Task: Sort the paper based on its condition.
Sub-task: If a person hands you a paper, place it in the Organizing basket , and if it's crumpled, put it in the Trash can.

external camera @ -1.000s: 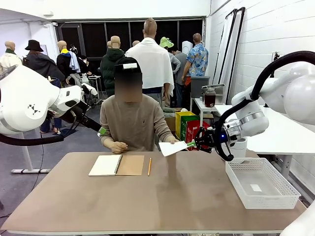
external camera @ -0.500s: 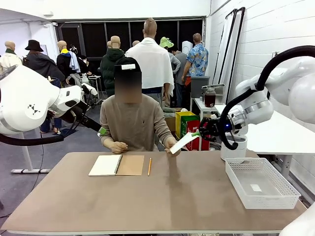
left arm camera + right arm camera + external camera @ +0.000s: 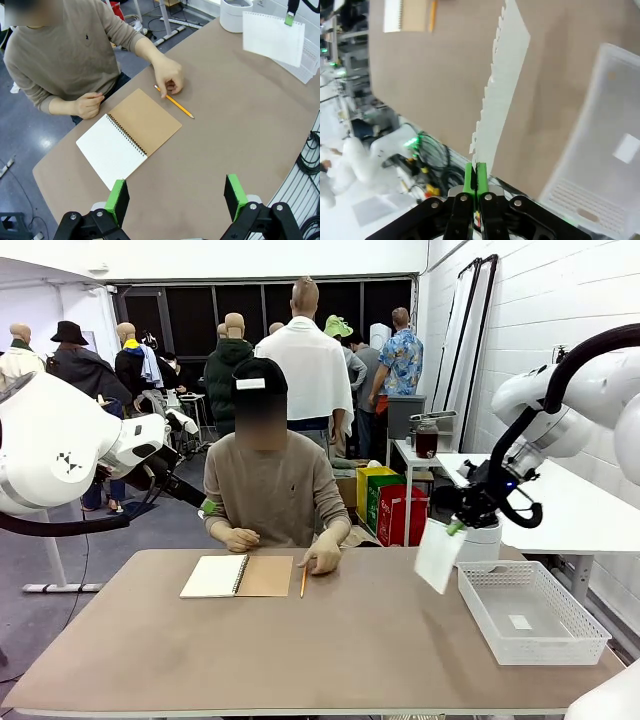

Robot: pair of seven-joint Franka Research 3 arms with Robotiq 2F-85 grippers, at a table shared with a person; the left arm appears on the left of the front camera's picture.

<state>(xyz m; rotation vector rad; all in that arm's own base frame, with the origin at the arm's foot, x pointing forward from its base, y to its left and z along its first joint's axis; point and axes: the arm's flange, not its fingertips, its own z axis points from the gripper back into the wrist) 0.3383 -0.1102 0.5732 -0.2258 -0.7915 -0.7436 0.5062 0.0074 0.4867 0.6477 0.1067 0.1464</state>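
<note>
My right gripper (image 3: 455, 527) is shut on the top corner of a white sheet of paper (image 3: 438, 555). The sheet hangs down above the table, just left of the white mesh basket (image 3: 575, 625). In the right wrist view the paper (image 3: 502, 75) rises edge-on from the closed green pads (image 3: 476, 182), and its ragged torn-hole edge shows. The left wrist view has the same paper (image 3: 274, 37) at the far right. My left gripper (image 3: 176, 197) is open, high above the near side of the table, with nothing between its fingers.
An open spiral notebook (image 3: 237, 576) with a brown cover and a pencil (image 3: 303, 579) lie in front of the person, whose hand (image 3: 322, 558) rests by the pencil. The basket holds a small white scrap (image 3: 519, 622). A white cylinder (image 3: 483, 540) stands behind it.
My right gripper has carried the paper from the person's hand to the right, toward the basket, and the sheet now hangs down. The person's hand dropped to the table by the pencil.
</note>
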